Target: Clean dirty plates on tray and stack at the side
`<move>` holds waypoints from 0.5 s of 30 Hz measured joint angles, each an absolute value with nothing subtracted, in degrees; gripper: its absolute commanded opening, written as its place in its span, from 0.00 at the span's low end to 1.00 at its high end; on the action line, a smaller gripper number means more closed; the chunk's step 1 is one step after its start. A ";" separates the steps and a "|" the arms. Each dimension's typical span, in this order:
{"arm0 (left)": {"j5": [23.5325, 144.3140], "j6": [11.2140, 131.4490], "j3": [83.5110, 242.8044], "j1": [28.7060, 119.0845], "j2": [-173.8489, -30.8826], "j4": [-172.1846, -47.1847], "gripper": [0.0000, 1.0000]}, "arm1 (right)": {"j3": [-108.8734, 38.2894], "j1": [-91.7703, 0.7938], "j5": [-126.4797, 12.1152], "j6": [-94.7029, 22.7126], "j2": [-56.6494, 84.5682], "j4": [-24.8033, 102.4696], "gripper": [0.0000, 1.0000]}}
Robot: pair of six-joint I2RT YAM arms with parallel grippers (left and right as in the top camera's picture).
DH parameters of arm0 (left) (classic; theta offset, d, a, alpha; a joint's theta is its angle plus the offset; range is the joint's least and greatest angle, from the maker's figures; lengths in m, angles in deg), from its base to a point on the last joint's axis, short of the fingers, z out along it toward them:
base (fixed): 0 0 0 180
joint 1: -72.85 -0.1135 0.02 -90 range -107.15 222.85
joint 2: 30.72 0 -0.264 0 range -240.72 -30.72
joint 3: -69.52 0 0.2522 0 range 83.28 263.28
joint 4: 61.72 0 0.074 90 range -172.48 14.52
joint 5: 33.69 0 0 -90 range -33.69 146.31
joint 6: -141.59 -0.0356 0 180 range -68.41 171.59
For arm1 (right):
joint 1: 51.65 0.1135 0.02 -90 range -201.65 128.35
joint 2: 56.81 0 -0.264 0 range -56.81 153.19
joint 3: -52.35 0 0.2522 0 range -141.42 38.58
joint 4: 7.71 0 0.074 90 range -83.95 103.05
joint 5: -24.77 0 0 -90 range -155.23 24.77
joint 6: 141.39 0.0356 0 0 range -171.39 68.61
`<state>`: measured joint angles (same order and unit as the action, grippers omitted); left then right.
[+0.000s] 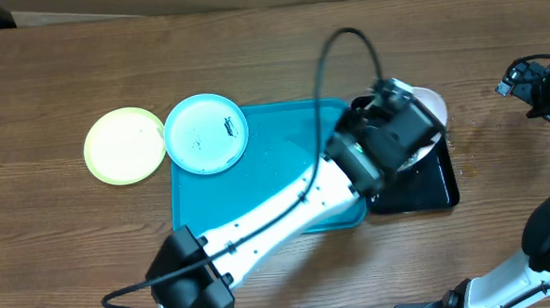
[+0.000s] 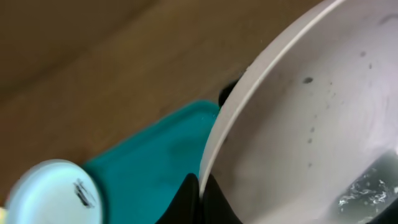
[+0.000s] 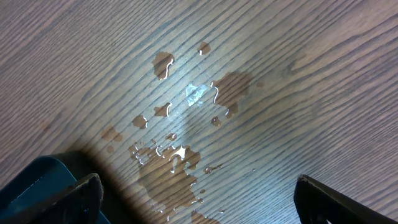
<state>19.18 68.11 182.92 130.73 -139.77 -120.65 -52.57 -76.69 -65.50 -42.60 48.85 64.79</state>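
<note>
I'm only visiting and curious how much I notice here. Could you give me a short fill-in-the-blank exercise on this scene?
The left fingers pinch the white plate by its ___.
The yellow-green plate lies off the turquoise tray, on the wooden ___.
The light blue plate covers one ___ of that tray.
The right fingers stand ___, holding nothing.
Missing words: rim, table, corner, open.

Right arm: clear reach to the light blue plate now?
Probably not. The left arm, holding the white plate, lies diagonally across the turquoise tray between the right gripper and the light blue plate.
</note>
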 measured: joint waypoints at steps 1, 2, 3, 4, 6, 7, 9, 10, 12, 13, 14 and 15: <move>16.87 66.82 182.92 131.78 -139.77 -119.53 0.04 | -52.57 -76.69 -65.48 -42.62 48.85 64.79 1.00; 14.57 65.22 182.92 132.79 -139.77 -118.26 0.04 | -52.57 -76.69 -65.48 -42.60 48.85 64.81 1.00; 12.21 63.21 182.92 133.77 -139.77 -116.82 0.04 | -52.57 -76.69 -65.48 -42.57 48.85 64.79 1.00; 10.20 61.59 182.92 134.60 -139.77 -115.60 0.04 | -52.57 -76.69 -65.48 -42.60 48.85 64.81 1.00; 5.76 57.22 182.94 136.40 -139.77 -112.06 0.04 | -52.57 -76.69 -65.48 -42.60 48.85 64.83 1.00; 3.40 54.58 182.94 137.36 -139.77 -109.83 0.04 | -52.57 -76.69 -65.48 -42.60 48.85 64.81 1.00; -0.47 49.27 182.96 139.15 -139.77 -105.59 0.04 | -52.57 -76.69 -65.48 -42.60 48.85 64.81 1.00; -1.87 47.19 182.98 139.89 -139.77 -104.08 0.04 | -52.57 -76.69 -65.48 -42.60 48.85 64.83 1.00; -4.29 42.58 182.98 141.31 -139.77 -101.24 0.04 | -52.57 -76.69 -65.48 -42.62 48.85 64.83 1.00; -5.52 39.82 182.98 142.17 -139.77 -100.08 0.04 | -52.57 -76.69 -65.48 -42.62 48.85 64.77 1.00; -5.91 38.95 182.98 142.41 -139.77 -99.75 0.04 | -52.57 -76.69 -65.48 -42.57 48.85 64.81 1.00; -6.46 37.51 182.98 142.82 -139.77 -99.47 0.04 | -52.57 -76.69 -65.48 -42.60 48.85 64.81 1.00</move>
<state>-6.46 37.51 182.98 142.82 -139.77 -99.47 -52.57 -76.69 -65.48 -42.60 48.85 64.81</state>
